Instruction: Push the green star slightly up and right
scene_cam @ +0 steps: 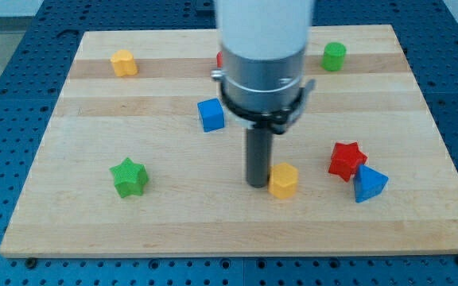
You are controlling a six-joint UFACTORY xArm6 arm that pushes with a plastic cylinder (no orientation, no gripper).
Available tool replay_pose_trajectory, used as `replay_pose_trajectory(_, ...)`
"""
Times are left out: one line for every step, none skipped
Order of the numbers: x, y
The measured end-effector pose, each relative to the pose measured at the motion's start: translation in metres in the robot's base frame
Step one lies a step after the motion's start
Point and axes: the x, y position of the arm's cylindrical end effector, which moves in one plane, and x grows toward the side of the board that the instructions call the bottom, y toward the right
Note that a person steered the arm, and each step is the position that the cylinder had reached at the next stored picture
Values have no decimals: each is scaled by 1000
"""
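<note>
The green star [129, 176] lies on the wooden board [94, 226] at the view's lower left. My tip [258, 185] rests on the board near the middle, well to the right of the green star and about level with it. The tip sits right against the left side of a yellow block [284, 180].
A blue cube [211, 114] lies up and left of the tip. A red star [347, 160] and a blue triangular block [369, 183] touch at the right. A yellow block [123, 62] and a green cylinder [334, 56] lie near the top. A red block [220, 59] is mostly hidden behind the arm.
</note>
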Motion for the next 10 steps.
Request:
replay_pose_trajectory(0, 30)
replay_pose_trajectory(-5, -11)
replay_pose_trajectory(7, -73)
replay_pose_trajectory(36, -122)
replay_pose_trajectory(44, -183)
replay_pose_trajectory(42, -244)
replay_pose_trajectory(16, -244)
replay_pose_trajectory(17, -232)
replay_pose_trajectory(16, -228)
replay_pose_trajectory(12, -212)
